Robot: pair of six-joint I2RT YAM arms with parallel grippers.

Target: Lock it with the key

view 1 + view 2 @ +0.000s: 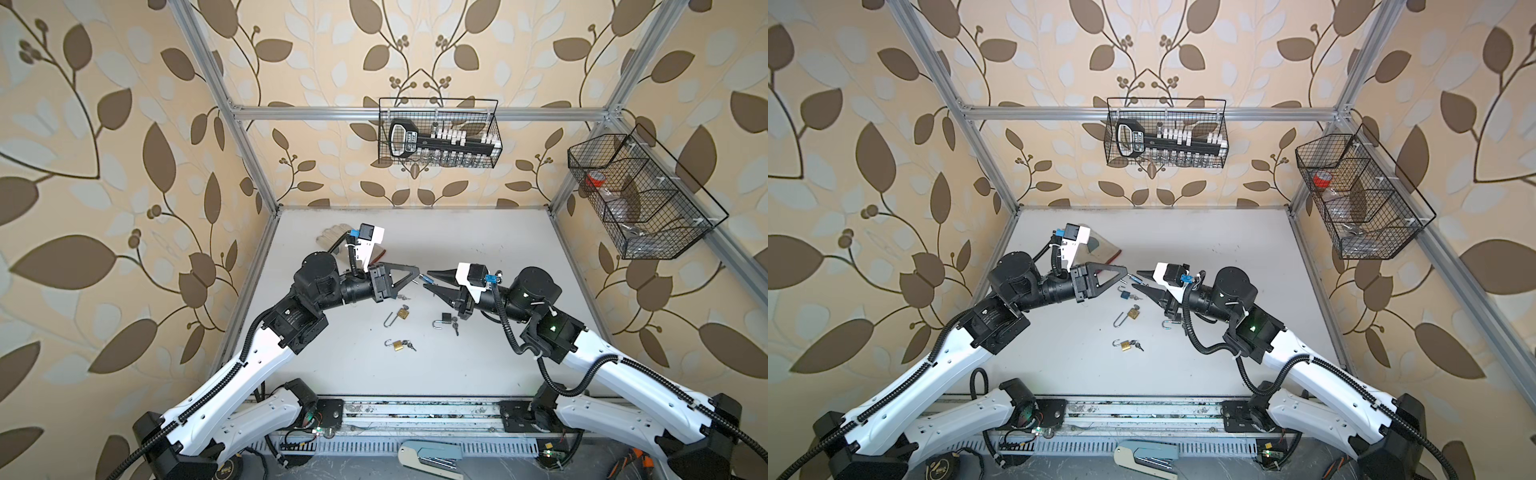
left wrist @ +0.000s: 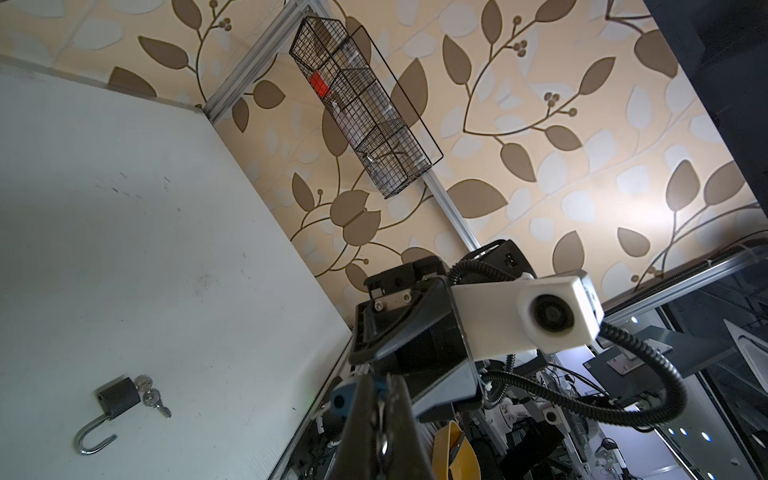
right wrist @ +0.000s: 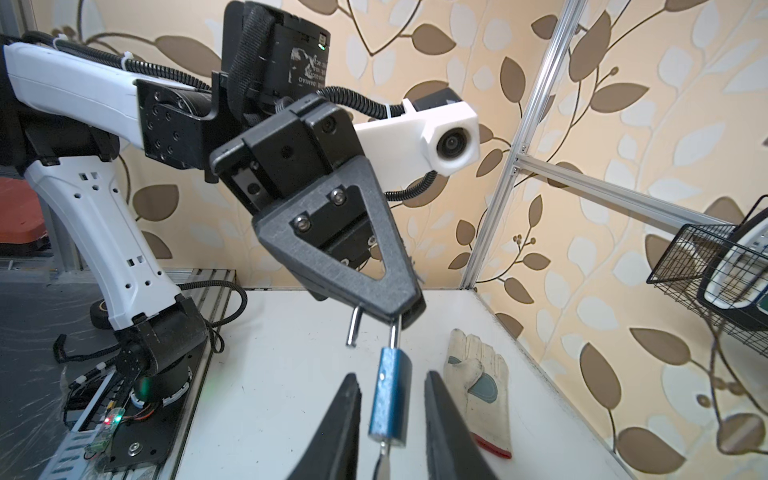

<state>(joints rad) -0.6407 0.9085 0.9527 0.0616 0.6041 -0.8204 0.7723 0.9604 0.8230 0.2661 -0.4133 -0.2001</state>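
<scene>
Aloft, padlock [image 3: 388,395] between right tool's [image 3: 391,376] jaws

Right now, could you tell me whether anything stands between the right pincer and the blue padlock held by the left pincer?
Nothing visible does. The blue padlock hangs by its shackle from the shut left pincer, and the open right pincer flanks its body with a gap on each side.

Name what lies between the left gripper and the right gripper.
The blue padlock. The left gripper pinches its shackle, and its body sits between the right gripper's open fingers, touching neither. The right wrist view shows this.
</scene>
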